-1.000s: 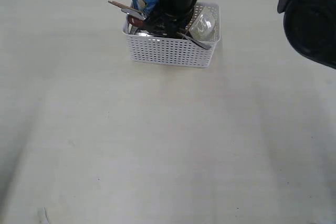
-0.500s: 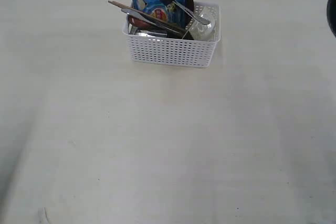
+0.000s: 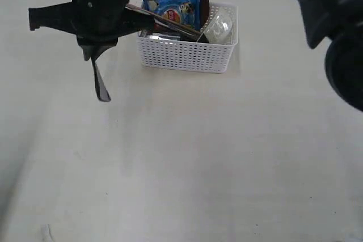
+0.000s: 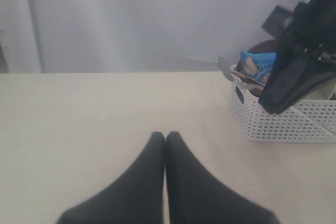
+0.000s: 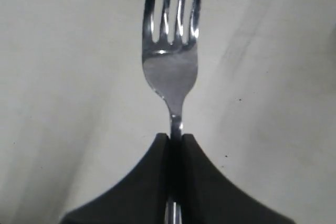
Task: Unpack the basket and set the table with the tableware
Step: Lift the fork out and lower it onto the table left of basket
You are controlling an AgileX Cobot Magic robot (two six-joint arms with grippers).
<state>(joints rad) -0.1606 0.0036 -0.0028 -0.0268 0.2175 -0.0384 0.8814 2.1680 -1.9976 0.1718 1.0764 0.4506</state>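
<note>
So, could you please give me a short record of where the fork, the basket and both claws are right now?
held: fork, pinched by its handle in the right claw, tines pointing away from it
place: left of the basket in the exterior view, over the table
other arm: left claw shut, holding nothing
in basket: blue chip bag, chopsticks

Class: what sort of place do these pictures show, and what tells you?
Likely a robot test bench, not a home: a pale table, a packed white basket, and the right gripper holding a fork.
</note>
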